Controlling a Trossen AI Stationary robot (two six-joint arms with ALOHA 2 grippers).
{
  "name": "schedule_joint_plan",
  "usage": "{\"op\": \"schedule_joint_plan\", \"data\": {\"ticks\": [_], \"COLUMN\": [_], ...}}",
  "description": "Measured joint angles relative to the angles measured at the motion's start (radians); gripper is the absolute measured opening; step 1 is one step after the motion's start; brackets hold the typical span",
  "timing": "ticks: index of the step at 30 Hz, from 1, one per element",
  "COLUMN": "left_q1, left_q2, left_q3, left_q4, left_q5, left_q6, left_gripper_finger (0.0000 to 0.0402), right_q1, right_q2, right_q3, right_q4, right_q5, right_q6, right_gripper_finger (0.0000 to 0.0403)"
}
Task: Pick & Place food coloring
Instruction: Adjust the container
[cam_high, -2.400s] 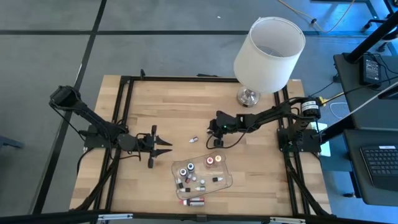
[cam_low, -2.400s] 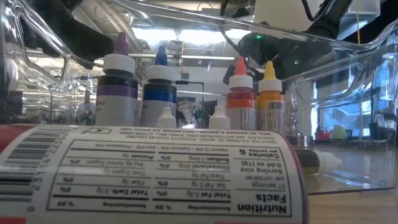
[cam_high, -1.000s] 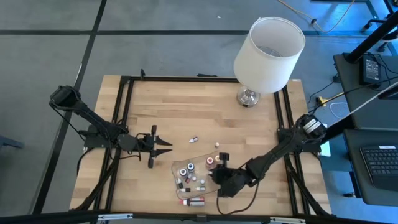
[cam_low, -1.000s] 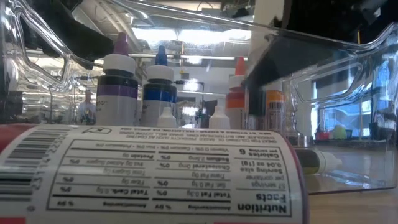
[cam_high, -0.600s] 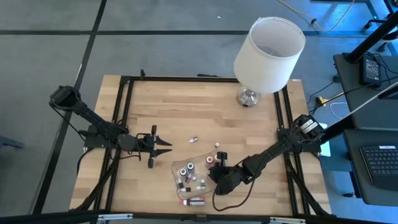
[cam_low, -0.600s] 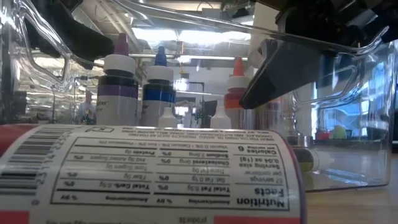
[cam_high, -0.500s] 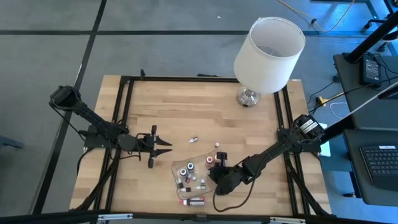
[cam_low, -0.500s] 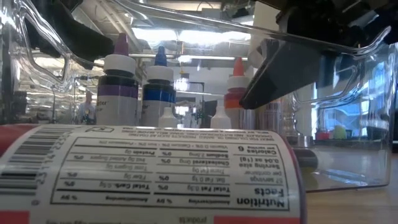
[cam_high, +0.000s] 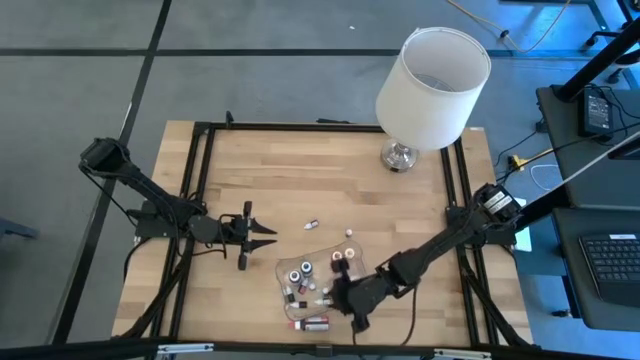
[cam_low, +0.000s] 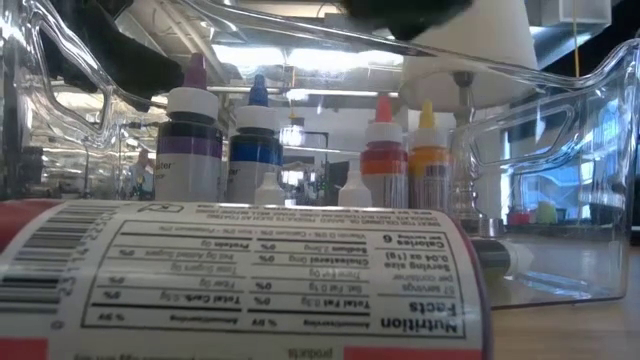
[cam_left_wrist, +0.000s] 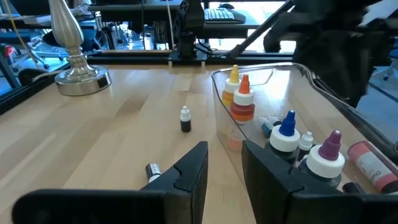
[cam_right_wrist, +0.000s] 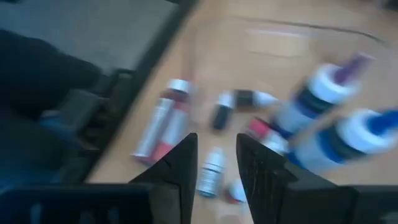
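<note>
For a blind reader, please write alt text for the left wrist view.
Clear tray on a wooden table holds upright food coloring bottles. Two tiny bottles are on the wood outside it, one standing, one lying. The left gripper is open; a lamp base stands beyond.

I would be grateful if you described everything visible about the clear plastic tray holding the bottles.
The clear plastic tray is a shallow, transparent container with a curved raised rim, lying flat on the wooden table near its front edge. Inside it stand dropper bottles: a purple-capped one, a blue-capped one, an orange-capped one and a yellow-capped one, with several tiny bottles among them. The right gripper is over the tray's front part. The lamp's shade shows through its wall.
</note>
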Motion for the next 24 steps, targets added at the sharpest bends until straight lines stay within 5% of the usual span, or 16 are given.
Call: {"op": "schedule_joint_plan", "data": {"ticks": [6,18,24], "left_q1": [0.000,0.000,0.000], "left_q2": [0.000,0.000,0.000], "left_q3": [0.000,0.000,0.000], "left_q4": [0.000,0.000,0.000], "left_q5": [0.000,0.000,0.000], "left_q6": [0.001,0.000,-0.001], "left_gripper_finger": [0.0097,0.0098,0.0098], "right_q1": [0.008,0.007,-0.004], "right_q2": [0.004,0.087,0.089], "right_q3": [0.024,0.021,0.021], "right_q4": [0.031,0.021,0.026], "right_q5": [-0.219,-0.254,-0.197], "right_q6": [0.015,0.103,0.089], "right_gripper_finger": [0.0106,0.0008,0.0011]}}
